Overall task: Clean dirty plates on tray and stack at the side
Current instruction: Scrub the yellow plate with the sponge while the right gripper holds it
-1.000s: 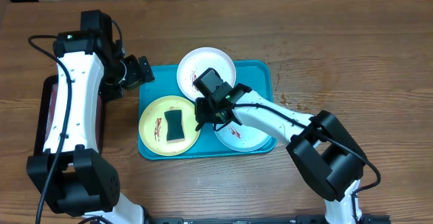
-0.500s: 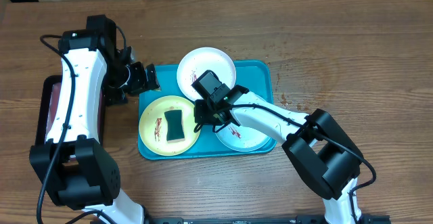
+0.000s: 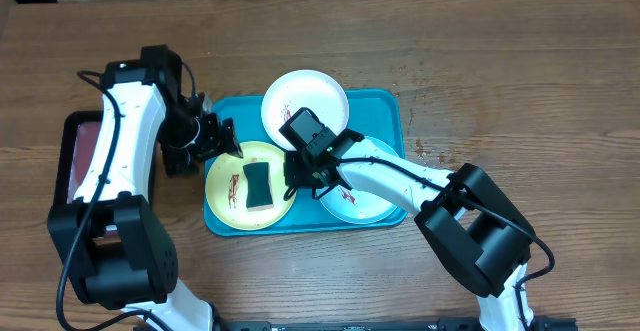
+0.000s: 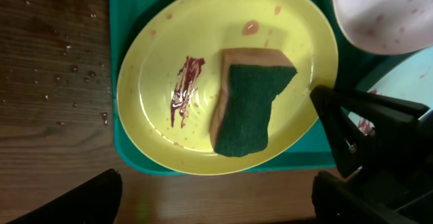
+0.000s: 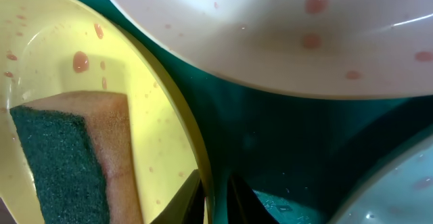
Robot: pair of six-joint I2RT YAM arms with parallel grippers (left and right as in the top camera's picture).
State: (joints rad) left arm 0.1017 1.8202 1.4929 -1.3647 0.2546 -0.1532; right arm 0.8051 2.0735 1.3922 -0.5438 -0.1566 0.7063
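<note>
Yellow plate [image 4: 155, 61], red-smeared, near left on the blue tray [image 3: 385, 106], sponge [image 4: 250, 102] lying on it: right fingers [image 5: 193, 207] pinching its right rim, left fingers [image 4: 74, 200] spread wide above it; step judged as steadying before scrubbing; next move calls for the left fingers gripping the sponge

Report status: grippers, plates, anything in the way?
Left gripper open above yellow-green plate. Right gripper shut on its rim. White plate, mint plate beside it on tray, all smeared. Sponge lies on yellow-green plate.
</note>
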